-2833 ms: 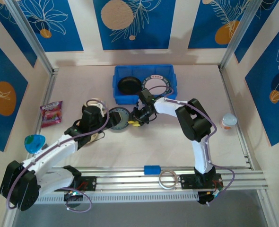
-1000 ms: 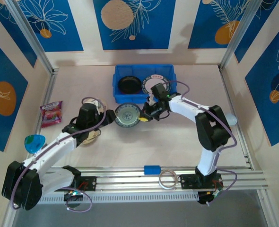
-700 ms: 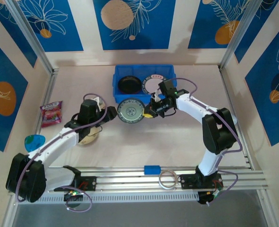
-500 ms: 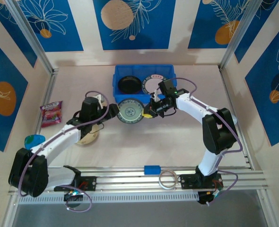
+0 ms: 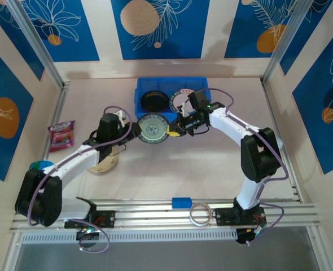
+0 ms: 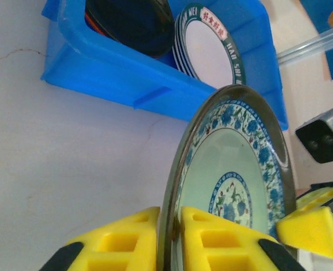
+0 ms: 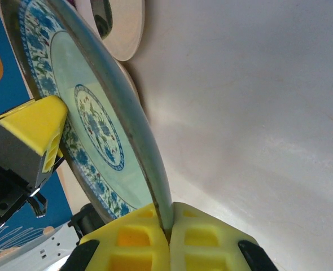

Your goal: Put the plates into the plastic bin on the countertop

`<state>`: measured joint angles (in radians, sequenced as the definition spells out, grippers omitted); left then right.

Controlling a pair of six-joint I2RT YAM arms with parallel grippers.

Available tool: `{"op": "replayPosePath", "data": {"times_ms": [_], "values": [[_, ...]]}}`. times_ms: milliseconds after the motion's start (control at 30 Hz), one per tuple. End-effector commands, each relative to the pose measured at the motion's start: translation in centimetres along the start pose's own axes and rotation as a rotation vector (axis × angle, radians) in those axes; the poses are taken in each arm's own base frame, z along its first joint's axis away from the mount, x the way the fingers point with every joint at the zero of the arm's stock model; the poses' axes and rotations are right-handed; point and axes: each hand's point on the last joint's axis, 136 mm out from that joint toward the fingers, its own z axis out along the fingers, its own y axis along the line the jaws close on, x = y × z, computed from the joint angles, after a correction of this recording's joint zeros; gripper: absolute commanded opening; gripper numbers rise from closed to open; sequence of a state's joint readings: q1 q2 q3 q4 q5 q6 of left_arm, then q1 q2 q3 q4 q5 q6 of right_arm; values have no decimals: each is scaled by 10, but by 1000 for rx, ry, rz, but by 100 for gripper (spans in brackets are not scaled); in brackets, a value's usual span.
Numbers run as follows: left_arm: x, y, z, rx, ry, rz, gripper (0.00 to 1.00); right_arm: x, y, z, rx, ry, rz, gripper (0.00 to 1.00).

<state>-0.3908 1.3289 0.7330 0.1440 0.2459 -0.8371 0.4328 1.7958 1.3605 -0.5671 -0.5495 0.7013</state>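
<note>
Now | blue-floral plate (image 5: 153,129) at frame centre, just below near wall of blue plastic bin (image 5: 155,82) | left pincer (image 6: 169,217) clenched on its left rim, right pincer (image 7: 167,217) clenched on its right rim | bin lies straight up-frame from both.

plates (image 5: 155,101) in bin (image 5: 172,81), another plate (image 5: 153,129) just before
</note>
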Motion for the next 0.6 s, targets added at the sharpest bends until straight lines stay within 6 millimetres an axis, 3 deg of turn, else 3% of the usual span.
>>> {"op": "replayPosePath", "data": {"times_ms": [0, 100, 167, 267, 433, 567], "values": [[-10, -10, 2, 49, -6, 3, 5, -5, 20, -1, -44, 9, -42, 0], [-13, -13, 0, 76, -17, -4, 0, -13, 19, 0, -27, -14, -42, 4], [-16, -16, -2, 99, -21, -13, 0, -20, 19, -2, -8, -52, -62, 22], [-18, -22, -1, 143, -8, -30, 0, -33, 23, -10, 4, -117, -102, 36], [-20, -28, -2, 187, -11, -40, 0, -51, 21, -15, 53, -155, -119, 37], [-22, -31, -2, 195, -9, -42, 0, -60, 22, -19, 60, -173, -123, 31]]}}
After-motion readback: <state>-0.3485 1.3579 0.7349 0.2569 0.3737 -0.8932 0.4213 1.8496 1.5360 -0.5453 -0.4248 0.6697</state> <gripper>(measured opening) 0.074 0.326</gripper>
